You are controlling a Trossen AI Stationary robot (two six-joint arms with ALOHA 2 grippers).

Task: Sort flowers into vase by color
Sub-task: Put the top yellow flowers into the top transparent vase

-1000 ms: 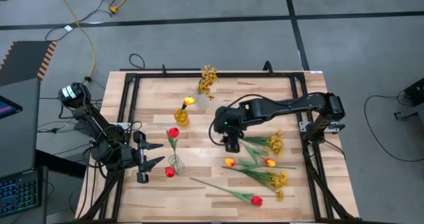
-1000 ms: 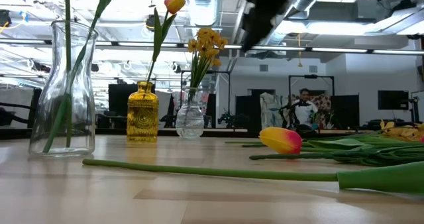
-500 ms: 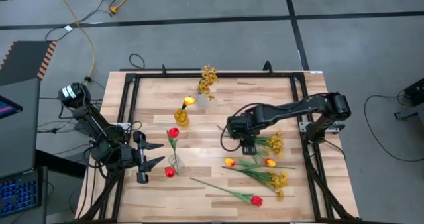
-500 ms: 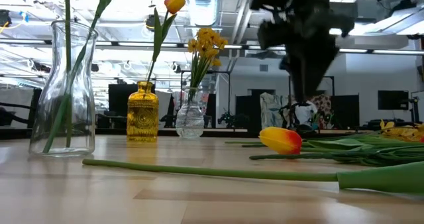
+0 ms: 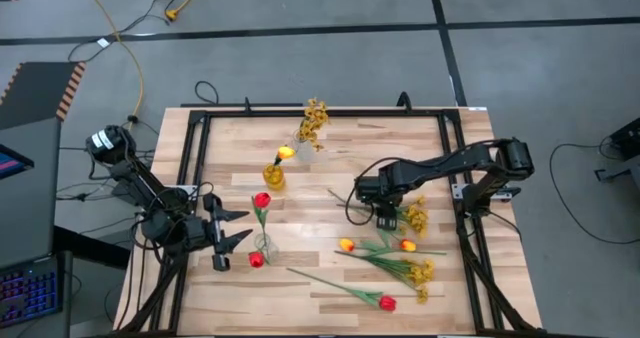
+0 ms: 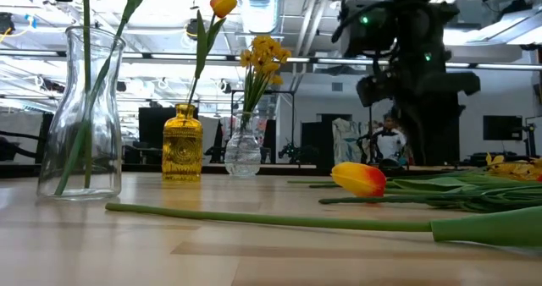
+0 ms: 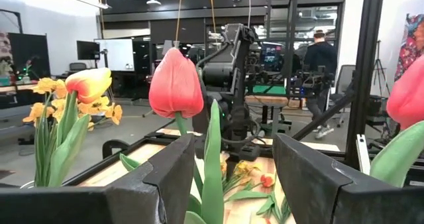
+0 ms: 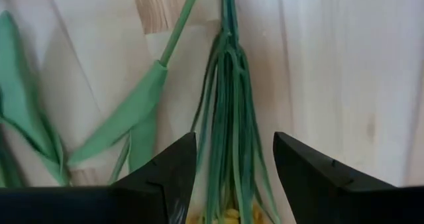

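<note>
Right gripper (image 8: 228, 171) open, poised directly over bundled green stems of mustard-yellow spray (image 5: 412, 216) lying flat on table (image 5: 330, 178) right of centre, stem axis running between the fingers; left gripper (image 5: 232, 236) open, waiting beside clear vase (image 5: 262, 244), farther off.

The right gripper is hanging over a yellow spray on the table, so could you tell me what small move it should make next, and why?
Probably a short straight descent, then close. The right gripper has its jaws open, and in the right wrist view the bundled green stems of the mustard-yellow spray run between them, already centred. The wood shows clearly beneath, so it seems not yet down at stem level. The left gripper waits beside the clear vase.
</note>
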